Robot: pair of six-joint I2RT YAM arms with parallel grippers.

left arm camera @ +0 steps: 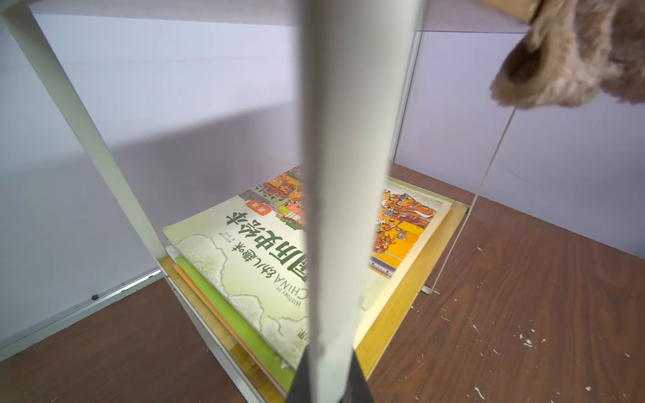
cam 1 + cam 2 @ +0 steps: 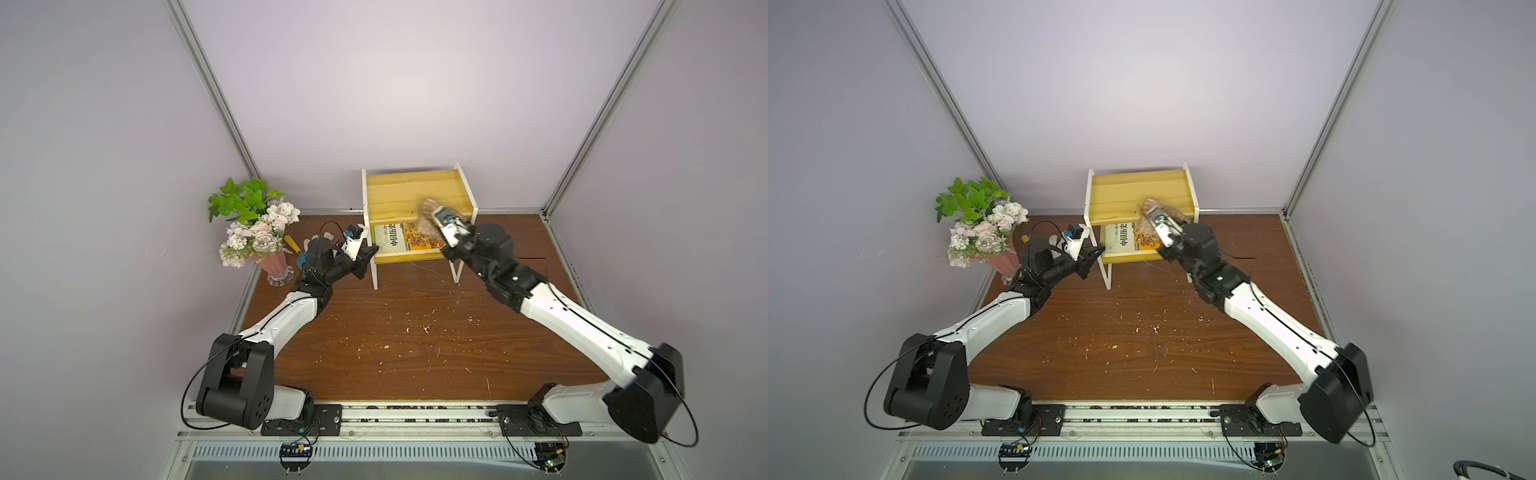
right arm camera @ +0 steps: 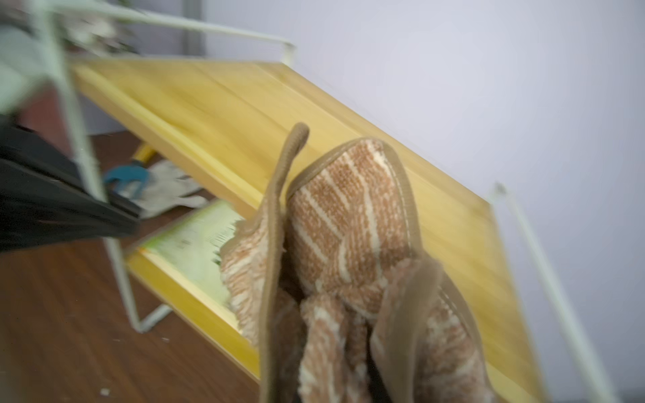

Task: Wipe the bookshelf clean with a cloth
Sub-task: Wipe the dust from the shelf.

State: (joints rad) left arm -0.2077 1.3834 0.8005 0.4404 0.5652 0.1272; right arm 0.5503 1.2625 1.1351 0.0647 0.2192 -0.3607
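Holding cloth (image 3: 349, 216) — right pincer (image 2: 430, 214) | bookshelf (image 2: 399, 191) top, front-right edge

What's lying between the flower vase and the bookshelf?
A white glove and a yellow-handled tool, partly under the left arm; visible in a top view.

Looks like a robot lab test cell: bare lilac panel walls (image 2: 395, 83), aluminium profile posts (image 2: 212, 83), wood-grain table (image 2: 415, 353), near-edge metal rail (image 2: 415, 415) carrying both arm bases (image 2: 286, 401).
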